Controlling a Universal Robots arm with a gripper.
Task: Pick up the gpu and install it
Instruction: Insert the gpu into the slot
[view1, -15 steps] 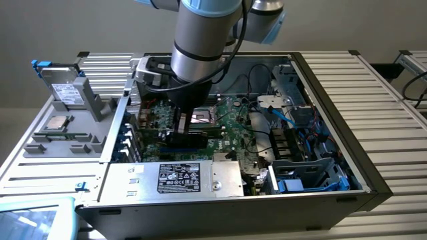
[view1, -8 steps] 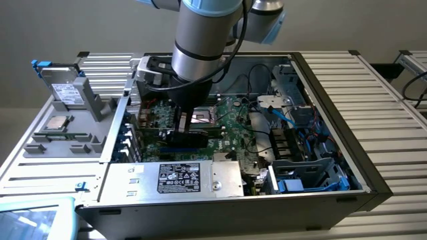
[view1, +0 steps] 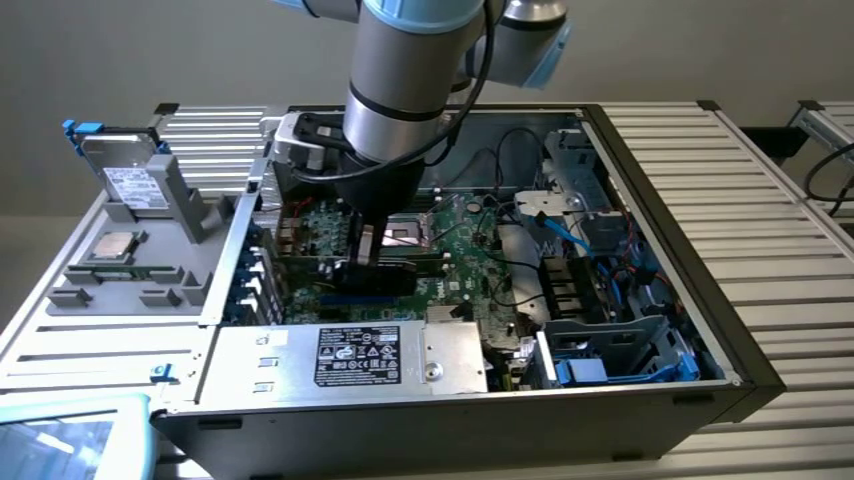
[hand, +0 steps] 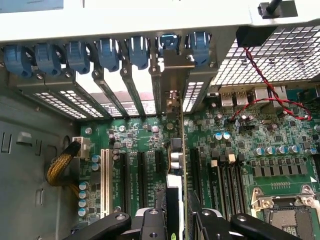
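Green board seen edge-on: the gpu (hand: 176, 160) stands upright over the motherboard (hand: 280, 150), pinched between the fingers of the gripper (hand: 180, 217), straight below the wrist. Its long axis runs parallel to the black expansion slots (hand: 142, 175), and its bracket end reaches the rear slot covers (hand: 125, 85) beneath the blue latches (hand: 107, 52). That spot is toward the exterior view's left of the computer case (view1: 667, 180). Whether its edge sits in a slot cannot be told.
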